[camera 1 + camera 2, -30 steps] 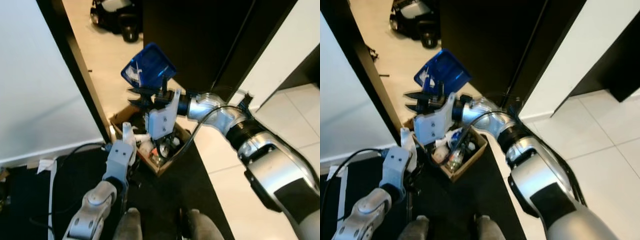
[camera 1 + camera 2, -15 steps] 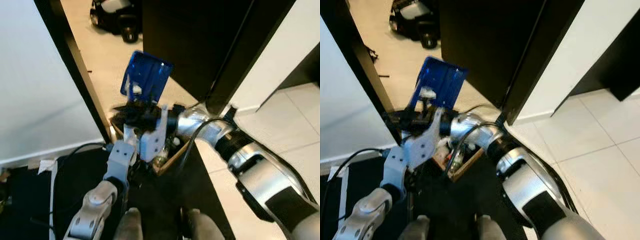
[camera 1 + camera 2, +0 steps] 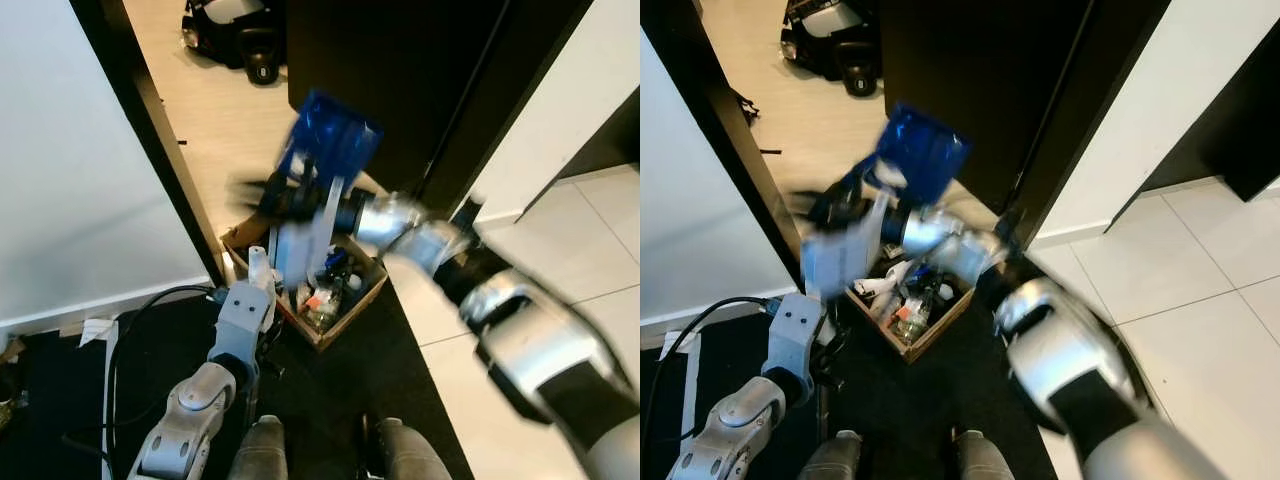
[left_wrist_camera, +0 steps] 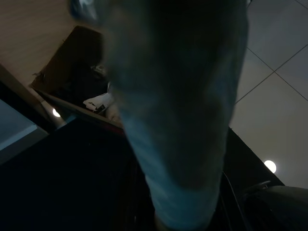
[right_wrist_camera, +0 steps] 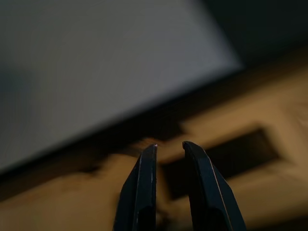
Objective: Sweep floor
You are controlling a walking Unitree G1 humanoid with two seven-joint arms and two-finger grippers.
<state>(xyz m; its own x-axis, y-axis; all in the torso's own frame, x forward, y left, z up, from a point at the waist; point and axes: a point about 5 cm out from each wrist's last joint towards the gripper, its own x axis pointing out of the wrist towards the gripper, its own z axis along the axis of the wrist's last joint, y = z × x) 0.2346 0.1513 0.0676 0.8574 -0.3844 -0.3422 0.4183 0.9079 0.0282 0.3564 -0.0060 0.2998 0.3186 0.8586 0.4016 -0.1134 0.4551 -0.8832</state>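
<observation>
Resting our left pincer (image 3: 255, 262) low beside the cardboard box (image 3: 318, 292) of rubbish, its fingers' spread unreadable, we are raising the blurred right pincer (image 3: 262, 192), narrowly parted, gripping the blue dustpan (image 3: 330, 142) tilted above that box.

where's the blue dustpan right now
In the eye views the blue dustpan is raised mid-frame at the right pincer, tilted above the cardboard box of rubbish, beside the dark doorway.
</observation>
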